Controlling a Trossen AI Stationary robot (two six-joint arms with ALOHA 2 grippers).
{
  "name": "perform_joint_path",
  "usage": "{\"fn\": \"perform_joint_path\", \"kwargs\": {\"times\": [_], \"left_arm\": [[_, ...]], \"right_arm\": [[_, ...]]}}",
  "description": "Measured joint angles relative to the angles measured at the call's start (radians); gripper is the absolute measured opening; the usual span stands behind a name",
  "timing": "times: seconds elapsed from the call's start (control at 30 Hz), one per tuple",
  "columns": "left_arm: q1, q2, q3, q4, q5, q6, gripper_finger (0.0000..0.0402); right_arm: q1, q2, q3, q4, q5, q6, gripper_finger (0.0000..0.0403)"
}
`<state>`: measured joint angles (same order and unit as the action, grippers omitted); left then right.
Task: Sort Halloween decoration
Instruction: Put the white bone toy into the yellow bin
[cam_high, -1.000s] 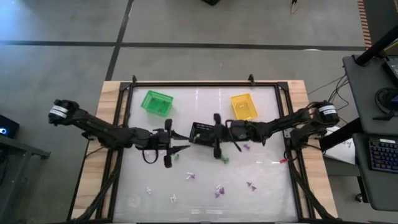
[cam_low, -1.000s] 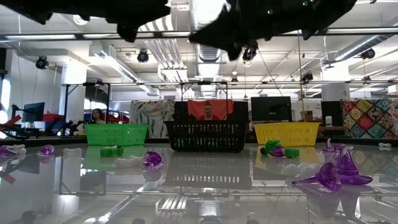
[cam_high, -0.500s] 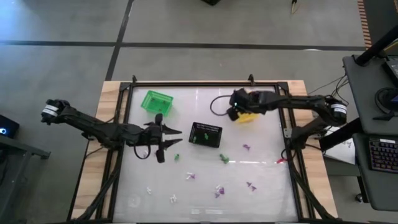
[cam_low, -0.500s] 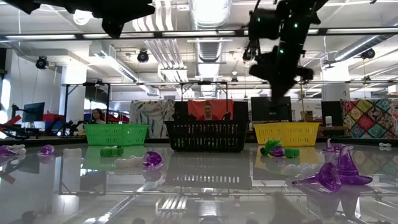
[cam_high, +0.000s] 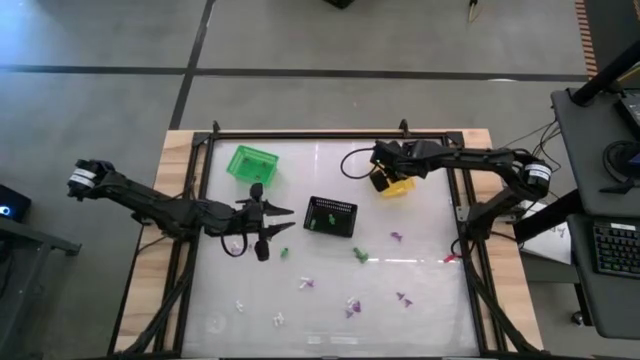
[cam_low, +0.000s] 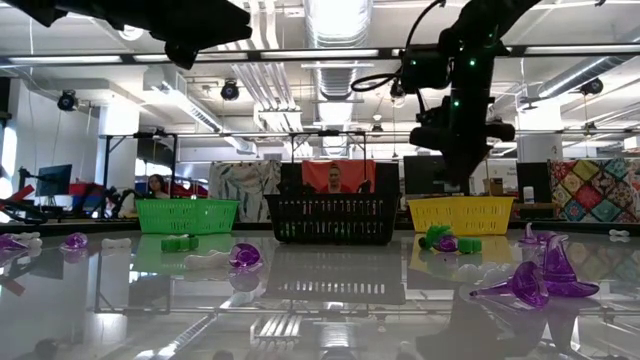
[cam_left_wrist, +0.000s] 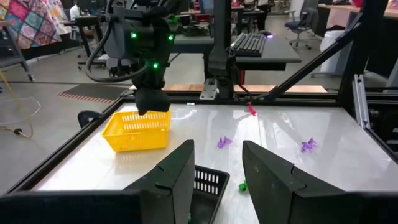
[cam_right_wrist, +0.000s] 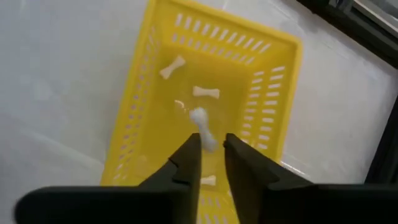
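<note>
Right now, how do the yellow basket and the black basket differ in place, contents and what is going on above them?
The yellow basket sits near the table's far right; the black basket sits mid-table. White bone trinkets lie in the yellow one; green trinkets lie in the black one. The right gripper hangs over the yellow basket, jaws slightly parted, a bone just beyond them; no gripper is over the black one. Both are slotted rectangular baskets.

no readable text, labels, brands or numbers anywhere
</note>
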<state>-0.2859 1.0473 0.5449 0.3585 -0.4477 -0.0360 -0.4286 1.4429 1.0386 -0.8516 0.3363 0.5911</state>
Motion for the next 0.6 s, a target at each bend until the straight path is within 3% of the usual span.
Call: {"fn": "perform_joint_path", "kwargs": {"times": [0.3, 0.6], "left_arm": [[0.0, 0.0, 0.0, -0.09, 0.0, -0.061, 0.0119], [-0.001, 0.0, 0.0, -0.44, 0.004, -0.229, 0.0119]], "right_arm": [[0.016, -0.002, 0.029, 0.0, -0.005, 0.017, 0.0133], [0.12, -0.008, 0.07, 0.013, 0.003, 0.018, 0.0145]]}}
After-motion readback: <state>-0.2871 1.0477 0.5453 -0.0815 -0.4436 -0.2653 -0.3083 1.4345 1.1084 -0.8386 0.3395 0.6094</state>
